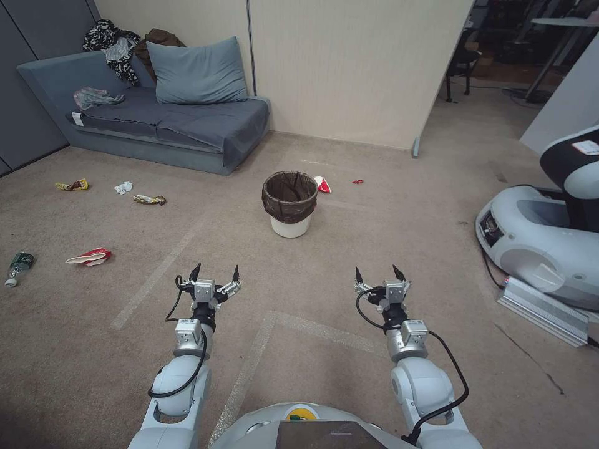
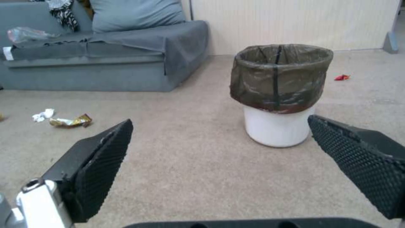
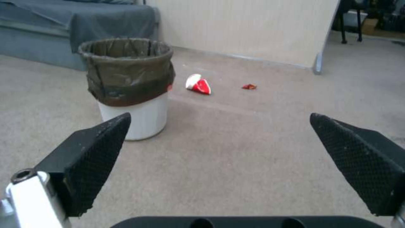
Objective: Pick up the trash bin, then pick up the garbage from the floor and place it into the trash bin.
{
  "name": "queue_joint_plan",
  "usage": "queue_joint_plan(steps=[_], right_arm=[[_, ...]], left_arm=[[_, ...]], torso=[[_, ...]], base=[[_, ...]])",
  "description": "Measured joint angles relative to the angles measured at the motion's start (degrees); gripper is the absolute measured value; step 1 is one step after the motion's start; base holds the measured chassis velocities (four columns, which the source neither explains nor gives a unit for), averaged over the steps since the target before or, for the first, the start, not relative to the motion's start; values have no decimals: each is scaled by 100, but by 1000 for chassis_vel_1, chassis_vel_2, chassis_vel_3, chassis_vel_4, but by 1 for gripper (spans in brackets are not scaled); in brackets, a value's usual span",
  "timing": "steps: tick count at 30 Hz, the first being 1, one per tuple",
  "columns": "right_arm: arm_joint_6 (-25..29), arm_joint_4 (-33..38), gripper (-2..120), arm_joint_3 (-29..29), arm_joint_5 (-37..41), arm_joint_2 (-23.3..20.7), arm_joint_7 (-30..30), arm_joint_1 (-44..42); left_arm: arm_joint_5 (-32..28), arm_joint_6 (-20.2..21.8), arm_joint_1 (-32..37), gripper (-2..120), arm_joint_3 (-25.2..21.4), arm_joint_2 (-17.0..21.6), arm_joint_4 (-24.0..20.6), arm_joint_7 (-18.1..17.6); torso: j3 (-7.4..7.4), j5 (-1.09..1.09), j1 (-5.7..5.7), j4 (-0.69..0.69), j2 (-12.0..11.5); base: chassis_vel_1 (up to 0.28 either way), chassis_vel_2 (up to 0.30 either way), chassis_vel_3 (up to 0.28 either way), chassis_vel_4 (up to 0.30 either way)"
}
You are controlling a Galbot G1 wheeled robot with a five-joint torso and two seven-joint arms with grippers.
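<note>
The bag-lined white trash bin [image 1: 289,204] stands upright on the carpet before the grey sofa [image 1: 168,118]. Nearer than the bin, left hand [image 1: 215,273] and right hand [image 1: 380,274] hover spread, empty. A crushed red-and-white cup [image 1: 322,184] lies just beside the bin.

Right pincer [image 3: 219,164] spread wide, holding nothing, well above carpet [image 3: 253,152]. Bin [image 3: 131,87] upright ahead, white, brown bag folded over rim, well apart from pincer. Red-and-white cup [image 3: 199,85] crushed on carpet just beyond bin. Small red scrap [image 3: 249,86] near cup. Sofa [image 3: 63,28] behind bin. Partition [image 3: 245,28] at far side.
</note>
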Motion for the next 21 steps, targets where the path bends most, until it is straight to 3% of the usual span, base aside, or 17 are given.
queue_joint_plan(steps=[16,18,21], right_arm=[[1,0,100,1,0,-2,5,8],[20,-1,100,12,1,-17,29,53],[229,-64,100,163,86,-148,266,551]], left_arm=[[15,12,-35,100,-7,7,-3,-41],[85,61,-162,100,-48,35,-43,-194],[366,234,-799,100,-261,182,-293,-846]], torso=[[0,0,0,1,0],[1,-3,0,2,0],[0,2,0,0,0]], base=[[0,0,0,0],[0,0,0,0],[0,0,0,0]])
